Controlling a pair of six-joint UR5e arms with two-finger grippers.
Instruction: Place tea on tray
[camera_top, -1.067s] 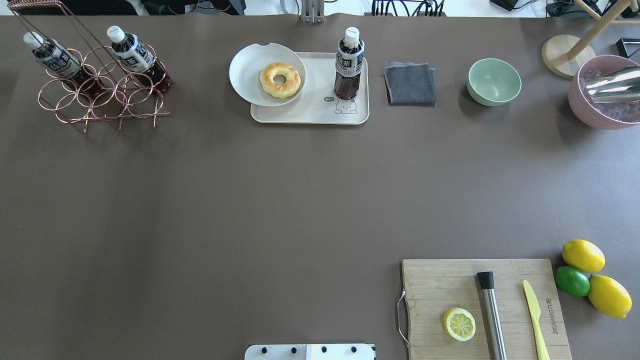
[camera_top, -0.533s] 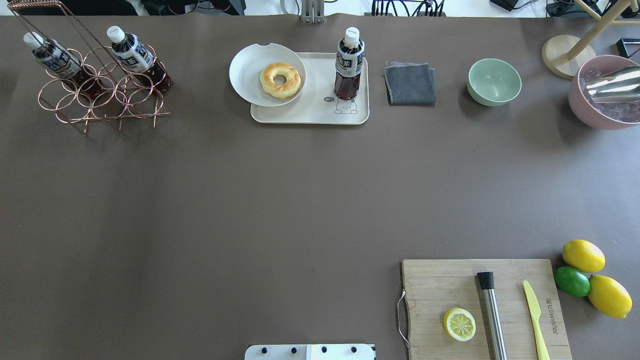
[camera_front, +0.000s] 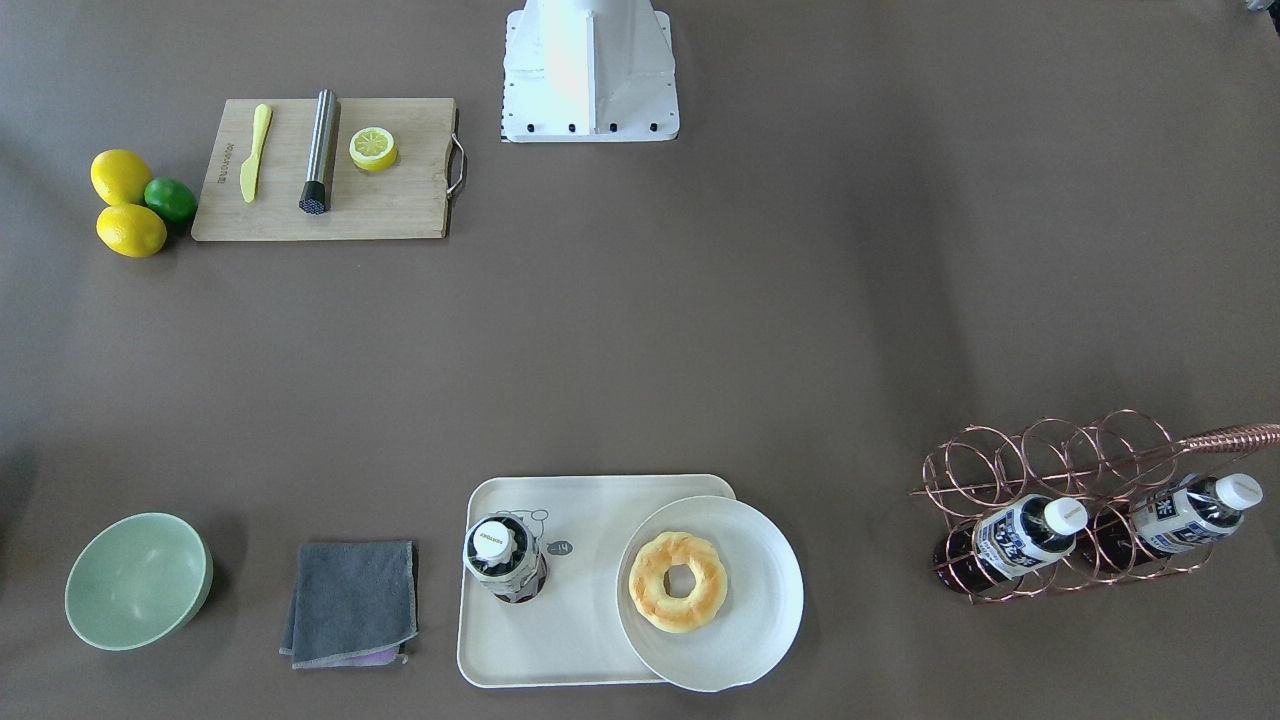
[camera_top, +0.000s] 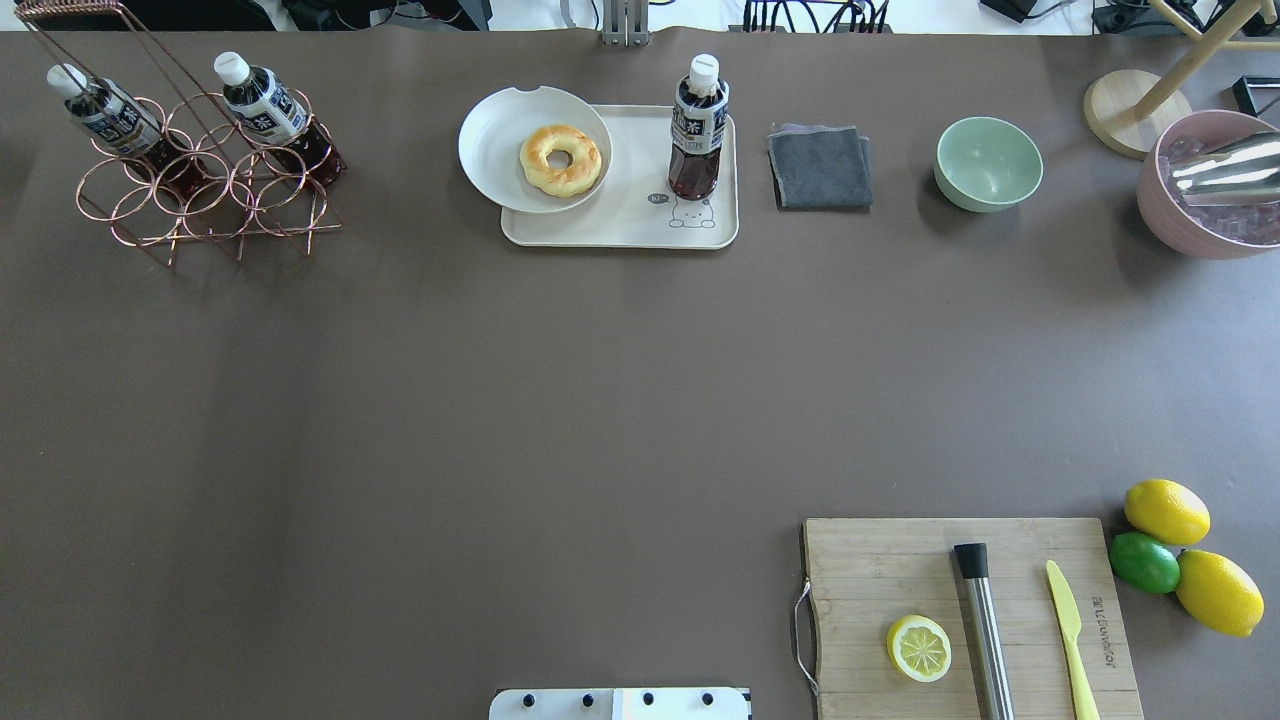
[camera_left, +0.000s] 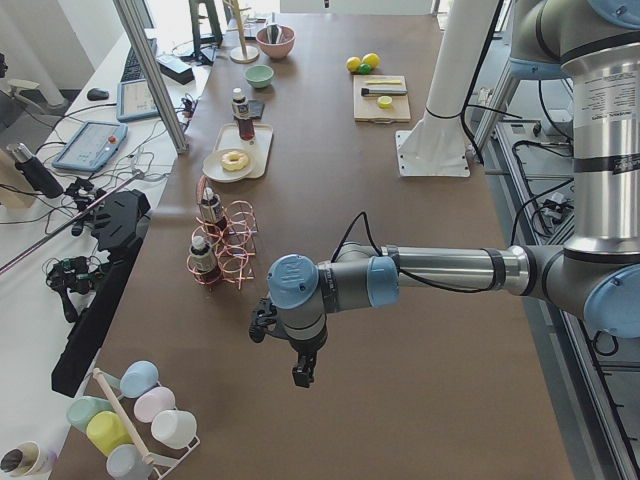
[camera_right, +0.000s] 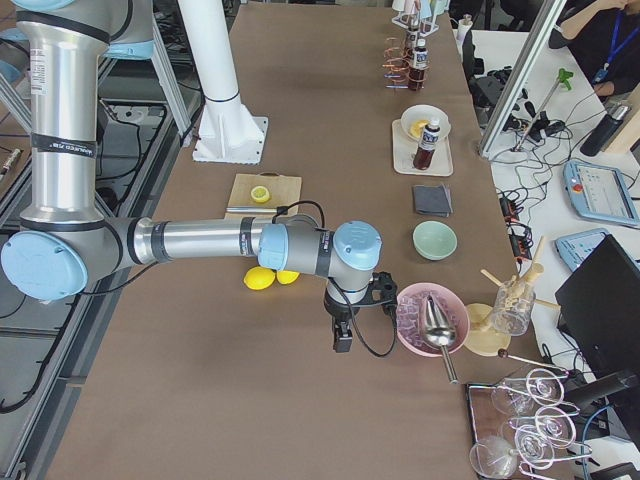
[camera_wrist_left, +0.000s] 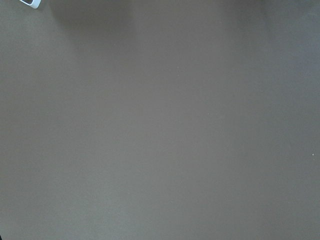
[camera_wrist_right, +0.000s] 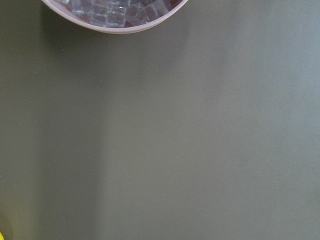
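Note:
One tea bottle (camera_top: 697, 130) stands upright on the right part of the cream tray (camera_top: 620, 228), just behind the bear drawing; it also shows in the front-facing view (camera_front: 505, 557). Two more tea bottles (camera_top: 105, 115) (camera_top: 270, 105) lie tilted in a copper wire rack (camera_top: 200, 200). My left gripper (camera_left: 302, 375) shows only in the exterior left view, hanging over bare table far from the tray. My right gripper (camera_right: 342, 343) shows only in the exterior right view, beside the pink bowl. I cannot tell whether either is open or shut. Nothing shows in them.
A white plate (camera_top: 500, 150) with a doughnut (camera_top: 560, 158) overlaps the tray's left end. A grey cloth (camera_top: 820, 167), a green bowl (camera_top: 988, 163) and a pink bowl of ice (camera_top: 1200, 225) stand to the right. A cutting board (camera_top: 880, 560) with lemons is at the near right.

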